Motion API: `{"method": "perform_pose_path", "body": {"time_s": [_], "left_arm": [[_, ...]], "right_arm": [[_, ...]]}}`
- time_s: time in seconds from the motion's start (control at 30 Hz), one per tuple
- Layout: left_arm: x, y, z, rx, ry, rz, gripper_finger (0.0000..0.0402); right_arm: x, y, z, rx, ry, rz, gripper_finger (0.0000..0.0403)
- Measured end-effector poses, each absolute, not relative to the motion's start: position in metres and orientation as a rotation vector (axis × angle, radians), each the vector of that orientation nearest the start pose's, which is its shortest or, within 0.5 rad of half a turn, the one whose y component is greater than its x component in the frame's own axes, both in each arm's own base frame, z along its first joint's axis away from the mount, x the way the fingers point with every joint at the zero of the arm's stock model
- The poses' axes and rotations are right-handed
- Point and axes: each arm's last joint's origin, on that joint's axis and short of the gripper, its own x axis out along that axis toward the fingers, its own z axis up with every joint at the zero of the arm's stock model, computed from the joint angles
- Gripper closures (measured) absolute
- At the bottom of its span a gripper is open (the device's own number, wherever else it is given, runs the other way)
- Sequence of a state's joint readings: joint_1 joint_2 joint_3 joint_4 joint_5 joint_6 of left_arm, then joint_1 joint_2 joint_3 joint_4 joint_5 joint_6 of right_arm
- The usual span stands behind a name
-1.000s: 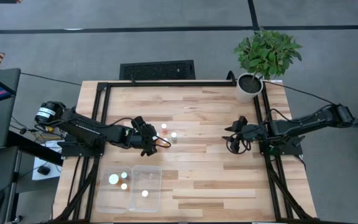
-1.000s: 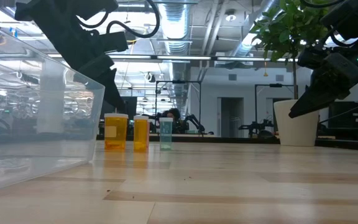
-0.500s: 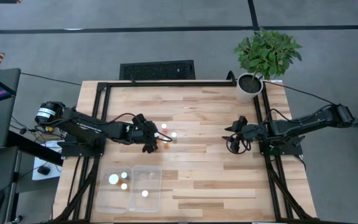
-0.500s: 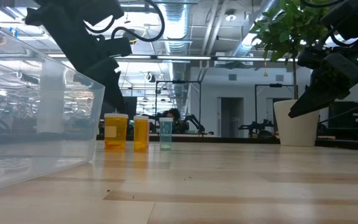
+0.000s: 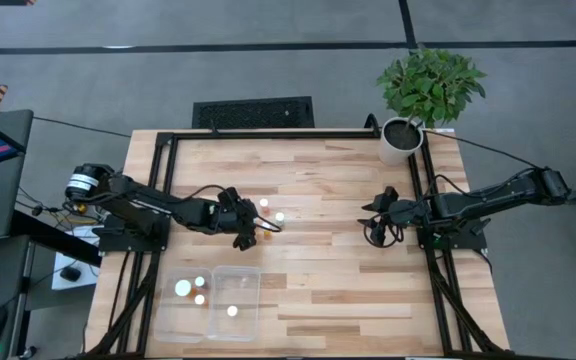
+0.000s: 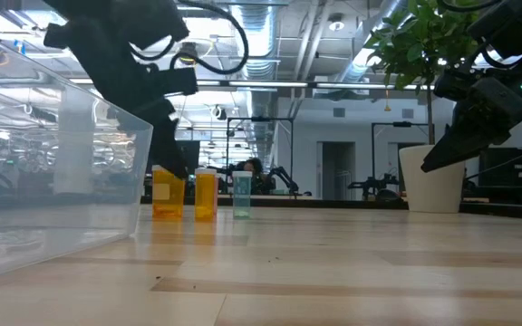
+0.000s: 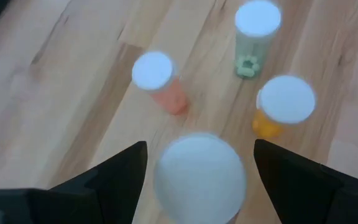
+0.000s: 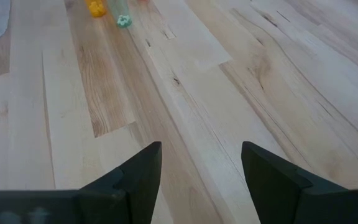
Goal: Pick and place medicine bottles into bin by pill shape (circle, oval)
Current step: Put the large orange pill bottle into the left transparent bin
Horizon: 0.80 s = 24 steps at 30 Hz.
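Four medicine bottles stand upright on their bases on the wooden table left of centre. In the left wrist view they are a wide white-capped one (image 7: 197, 180), a pinkish-orange one (image 7: 154, 73), a pale green one (image 7: 257, 22) and an orange one (image 7: 286, 102). My left gripper (image 7: 201, 149) is open, tilted down from the table's left. Its fingers stand on either side of the wide-capped bottle (image 6: 168, 201) with a small gap on each side. The clear bin (image 5: 213, 300) lies at the near left and holds several bottles. My right gripper (image 5: 376, 225) waits open at the right.
A potted plant (image 5: 413, 105) stands at the far right corner. A black frame (image 5: 268, 134) runs along the table's far and side edges. Bare wood (image 5: 338, 270) lies between the two arms and beside the bin.
My left gripper has sunk and gone a little toward the table's right, onto the group of bottles. In the low view it now covers the cap of the leftmost orange bottle. The bottles have stayed where they were.
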<state>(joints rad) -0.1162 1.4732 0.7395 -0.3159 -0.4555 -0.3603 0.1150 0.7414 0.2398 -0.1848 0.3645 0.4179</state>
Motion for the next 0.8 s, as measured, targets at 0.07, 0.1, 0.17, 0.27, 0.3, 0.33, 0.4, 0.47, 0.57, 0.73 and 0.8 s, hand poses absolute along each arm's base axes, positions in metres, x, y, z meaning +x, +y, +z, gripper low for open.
{"method": "perform_pose_path", "body": {"time_s": [0.07,0.1,0.17,0.27,0.3,0.33,0.4,0.47,0.57,0.73,0.8], "left_arm": [[0.2621,-0.0178,0.1642,-0.023,0.947,0.482,0.0113],[0.2623,-0.0179,0.1641,-0.022,0.948,0.476,0.0113],[0.2622,-0.0179,0.1642,-0.017,0.950,0.473,0.0113],[0.2626,-0.0179,0.1658,-0.020,0.938,0.472,0.0120],[0.2622,-0.0179,0.1655,-0.020,0.944,0.471,0.0125],[0.2617,-0.0180,0.1650,-0.018,0.952,0.466,0.0132],[0.2620,-0.0184,0.1646,-0.024,0.955,0.453,0.0151],[0.2621,-0.0186,0.1645,-0.027,0.957,0.448,0.0174],[0.2622,-0.0186,0.1646,-0.028,0.955,0.447,0.0206],[0.2624,-0.0191,0.1646,-0.039,0.954,0.442,0.0210],[0.2626,-0.0203,0.1651,-0.044,0.953,0.439,0.0210]], "right_arm": [[0.1427,0.0061,0.1568,0.238,0.601,-0.373,0.0168],[0.1425,0.0061,0.1566,0.238,0.604,-0.373,0.0168],[0.1424,0.0061,0.1567,0.238,0.603,-0.373,0.0168],[0.1423,0.0060,0.1565,0.237,0.606,-0.374,0.0168],[0.1423,0.0061,0.1566,0.237,0.605,-0.373,0.0168],[0.1422,0.0060,0.1565,0.236,0.607,-0.374,0.0168],[0.1421,0.0060,0.1563,0.236,0.609,-0.374,0.0168],[0.1420,0.0060,0.1562,0.236,0.610,-0.374,0.0168],[0.1419,0.0060,0.1561,0.235,0.611,-0.375,0.0168],[0.1419,0.0061,0.1561,0.236,0.611,-0.375,0.0168],[0.1419,0.0061,0.1561,0.236,0.611,-0.375,0.0168]]}}
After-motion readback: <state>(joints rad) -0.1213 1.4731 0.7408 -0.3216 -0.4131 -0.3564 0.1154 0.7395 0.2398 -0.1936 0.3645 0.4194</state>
